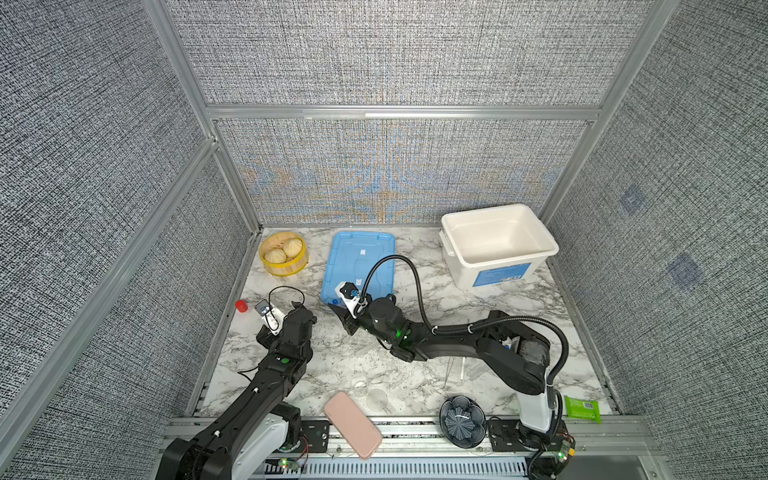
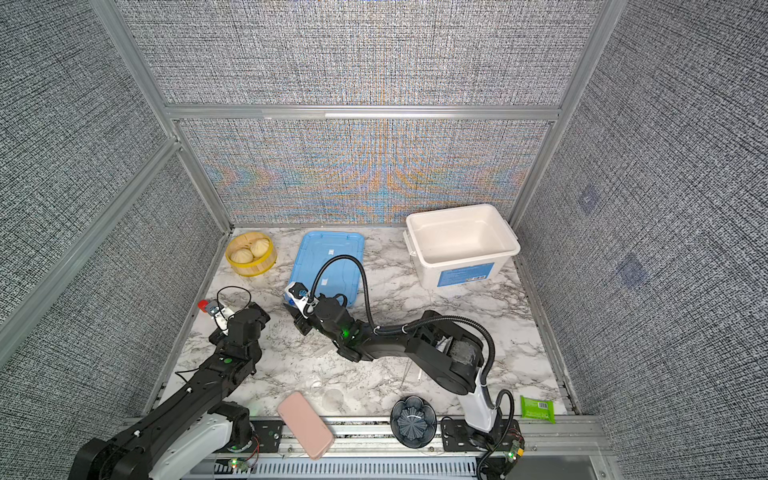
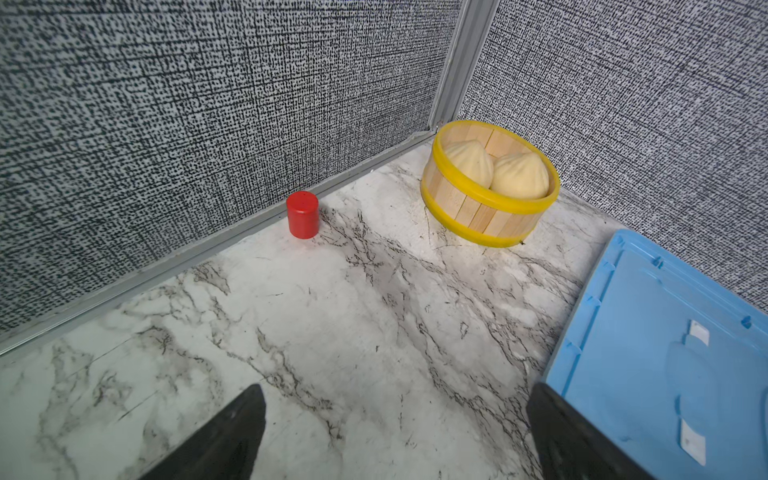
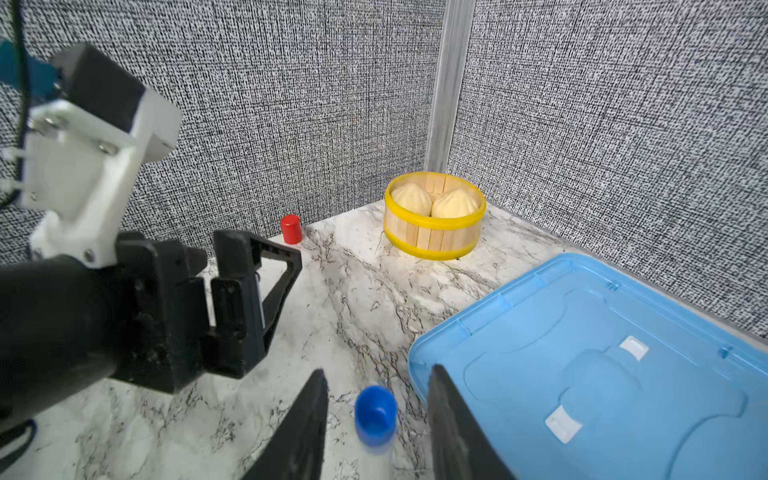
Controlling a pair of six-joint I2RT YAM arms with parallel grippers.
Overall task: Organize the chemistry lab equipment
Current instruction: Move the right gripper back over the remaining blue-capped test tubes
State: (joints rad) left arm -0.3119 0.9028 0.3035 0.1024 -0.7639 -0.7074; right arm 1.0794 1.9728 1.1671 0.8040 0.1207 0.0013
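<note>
A clear tube with a blue cap (image 4: 376,413) sits between the fingers of my right gripper (image 4: 377,370), beside the corner of the blue lid (image 4: 582,374). The jaws stand apart with a gap on each side of the cap, so the gripper is open. In a top view the right gripper (image 1: 340,311) hangs well above the marble at the lid's near corner, the blue cap (image 1: 335,301) just showing. My left gripper (image 3: 397,388) is wide open over bare marble. Thin silver tweezers (image 1: 449,371) and a white stick (image 1: 462,369) lie beneath the right arm.
A white bin (image 1: 498,245) stands at the back right. A yellow-rimmed basket with buns (image 1: 284,253) and a red cup (image 1: 241,306) are at the left. A pink phone (image 1: 352,424), a dark flower bowl (image 1: 462,419) and a green packet (image 1: 582,409) lie along the front edge.
</note>
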